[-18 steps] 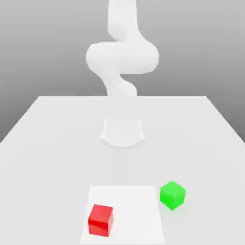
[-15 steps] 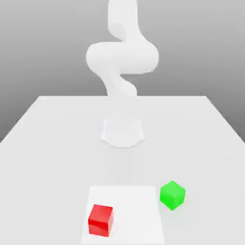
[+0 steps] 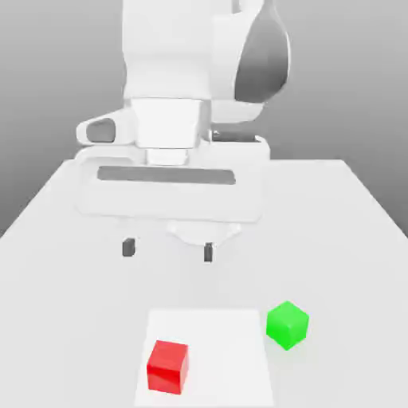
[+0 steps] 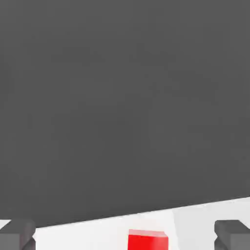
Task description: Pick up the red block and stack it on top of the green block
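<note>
Two blocks, red block (image 3: 167, 366) beside green block (image 3: 287, 323)

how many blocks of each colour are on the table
red block: 1
green block: 1
total: 2

1. The white arm (image 3: 199, 64) reaches toward the exterior view's camera, its wide hand held level above the table.
2. The gripper (image 3: 167, 250) points down, its two dark fingertips (image 3: 128, 248) spread wide apart with nothing between them.
</note>
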Controlling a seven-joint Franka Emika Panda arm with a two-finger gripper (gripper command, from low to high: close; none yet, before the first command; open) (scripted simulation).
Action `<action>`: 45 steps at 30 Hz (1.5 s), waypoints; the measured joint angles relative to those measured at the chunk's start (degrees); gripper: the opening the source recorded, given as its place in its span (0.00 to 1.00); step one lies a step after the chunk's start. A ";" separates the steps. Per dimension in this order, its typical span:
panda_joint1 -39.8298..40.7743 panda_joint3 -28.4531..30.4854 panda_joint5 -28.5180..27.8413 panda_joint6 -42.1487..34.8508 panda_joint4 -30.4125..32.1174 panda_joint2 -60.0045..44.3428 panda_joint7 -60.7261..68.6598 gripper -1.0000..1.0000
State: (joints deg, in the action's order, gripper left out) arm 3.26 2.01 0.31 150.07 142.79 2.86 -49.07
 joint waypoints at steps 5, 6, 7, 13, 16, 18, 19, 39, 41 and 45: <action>0.90 0.22 0.50 4.47 2.63 -10.39 -0.45 0.50; 0.93 0.22 0.68 5.83 2.70 -12.47 -0.40 0.50; 1.00 0.16 0.88 7.38 2.58 -14.54 -0.29 0.50; 1.51 -0.46 1.52 13.87 1.56 -22.43 0.14 0.00; 1.53 -0.48 1.45 13.87 1.56 -22.43 0.07 0.00; 1.61 -0.55 1.44 14.05 1.54 -22.64 0.07 0.00; 1.55 -0.47 1.31 12.91 1.75 -21.30 -0.02 0.00; -13.09 -10.70 4.96 2.88 14.45 2.05 -6.42 0.00; -14.02 -12.17 3.94 2.70 15.96 3.52 -8.30 0.00; -14.24 -13.36 1.08 5.77 16.82 1.14 -11.23 0.00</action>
State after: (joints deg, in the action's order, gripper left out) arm -10.98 -11.35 1.39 155.84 159.61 3.99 -60.30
